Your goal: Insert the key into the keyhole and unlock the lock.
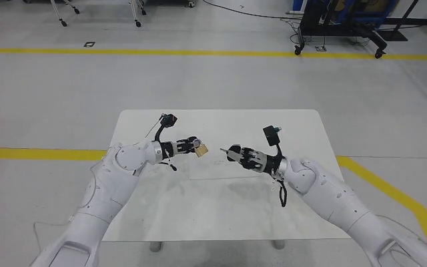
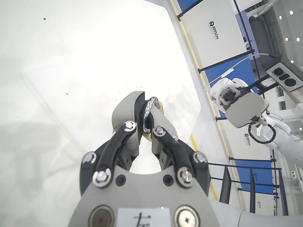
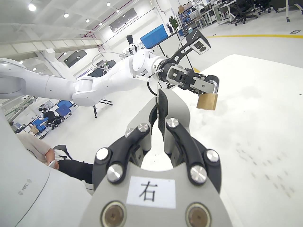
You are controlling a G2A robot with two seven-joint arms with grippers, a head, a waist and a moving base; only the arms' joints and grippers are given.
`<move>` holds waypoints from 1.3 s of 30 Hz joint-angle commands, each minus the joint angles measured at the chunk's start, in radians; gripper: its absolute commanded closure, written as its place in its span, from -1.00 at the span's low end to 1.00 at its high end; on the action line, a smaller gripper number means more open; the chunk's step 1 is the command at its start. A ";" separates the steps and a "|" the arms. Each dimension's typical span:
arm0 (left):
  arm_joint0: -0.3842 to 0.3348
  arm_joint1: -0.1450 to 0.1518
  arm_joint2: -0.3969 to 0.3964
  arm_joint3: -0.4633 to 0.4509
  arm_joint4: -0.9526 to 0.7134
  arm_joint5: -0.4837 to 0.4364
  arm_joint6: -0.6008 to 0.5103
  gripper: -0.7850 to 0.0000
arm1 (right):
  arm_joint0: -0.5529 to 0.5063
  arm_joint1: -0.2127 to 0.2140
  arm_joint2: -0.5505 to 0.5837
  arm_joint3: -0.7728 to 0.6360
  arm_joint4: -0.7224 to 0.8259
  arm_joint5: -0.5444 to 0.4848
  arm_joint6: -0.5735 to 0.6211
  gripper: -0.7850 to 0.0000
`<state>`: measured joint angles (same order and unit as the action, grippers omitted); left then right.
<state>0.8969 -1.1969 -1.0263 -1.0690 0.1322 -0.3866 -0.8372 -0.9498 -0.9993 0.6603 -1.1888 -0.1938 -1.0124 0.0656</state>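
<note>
Bright, even light falls from rows of round ceiling lamps (image 3: pixel 32 6), which burn out to white discs in the right wrist view. In the top view the white tabletop (image 1: pixel 220 207) is lit flatly from above, with only soft, faint shadows. In the left wrist view glare washes much of the tabletop to near-blank white. The lock (image 3: pixel 207 101) is plainly lit, and its shackle (image 3: pixel 216 86) carries a bright glint. Both wrist views bulge toward their edges: the tabletop's rim bows and the ceiling beams (image 3: pixel 59 39) curve.

Character label (image 2: pixel 143 218) behind left jaws; like label (image 3: pixel 151 192) behind right jaws; logo (image 2: pixel 214 30) on panel (image 2: pixel 203 10).
</note>
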 commanded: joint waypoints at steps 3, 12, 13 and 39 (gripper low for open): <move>0.002 0.001 -0.001 -0.005 0.003 0.001 0.001 1.00 | -0.001 0.001 0.001 -0.001 -0.001 0.000 -0.001 1.00; -0.019 -0.021 -0.023 0.097 -0.425 0.074 -0.227 1.00 | -0.010 -0.011 0.007 0.000 0.070 0.011 -0.028 1.00; -0.047 -0.028 -0.021 0.146 -0.507 0.103 -0.296 1.00 | -0.008 -0.018 0.006 0.012 0.097 0.003 -0.036 1.00; -0.347 -0.192 0.170 0.618 -0.762 0.237 -0.545 1.00 | 0.041 -0.151 -0.043 0.134 0.133 0.000 -0.098 1.00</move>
<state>0.5497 -1.3893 -0.8566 -0.4513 -0.6302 -0.1493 -1.3826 -0.9086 -1.1499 0.6172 -1.0551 -0.0605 -1.0123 -0.0324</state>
